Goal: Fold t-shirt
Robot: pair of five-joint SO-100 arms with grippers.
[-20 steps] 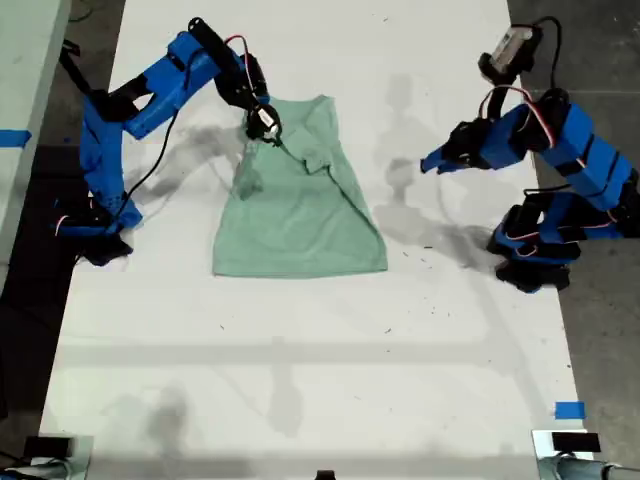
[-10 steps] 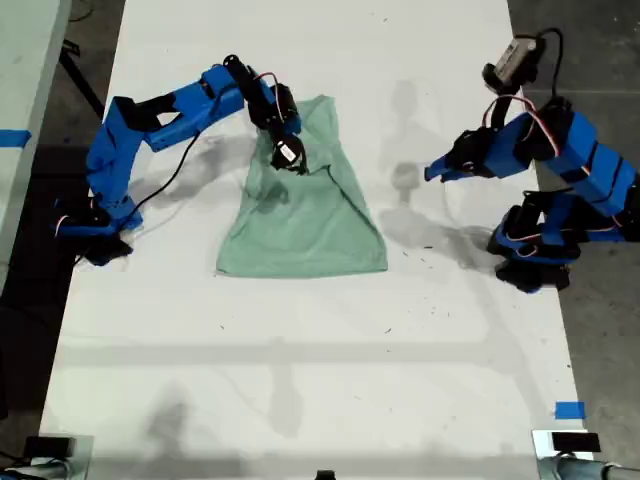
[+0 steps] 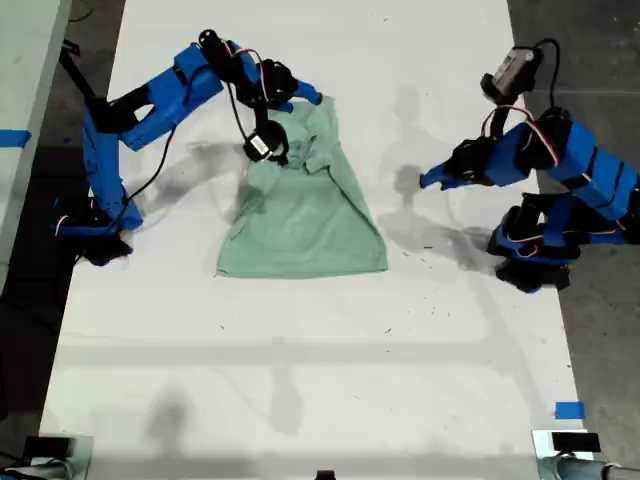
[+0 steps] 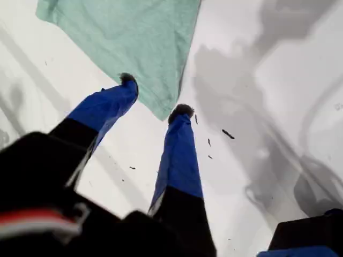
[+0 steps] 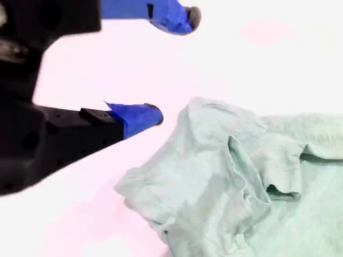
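White tabletop [image 3: 300, 380], matte, is serving as the work surface.

Item: my second gripper [image 5: 171, 65], blue fingers spread wide and holding nothing. I am hovering it just beside the bunched collar end. My judgement is that it has just let go of the cloth there.

Item: my first gripper [image 4: 154, 96], blue fingers likewise parted and empty. I am keeping it off the cloth, pointing toward a hem corner, at the exterior view's right. It is probably waiting for its turn.

Item: small pale mint-green short-sleeved cloth t-shirt [image 3: 300, 215]. It is lying on the tabletop between the two arms. Its hem end is lying flat and its upper part is rumpled, with a sleeve turned inward, so the folding is only partly done.

Count: one t-shirt, two arms, two grippers.
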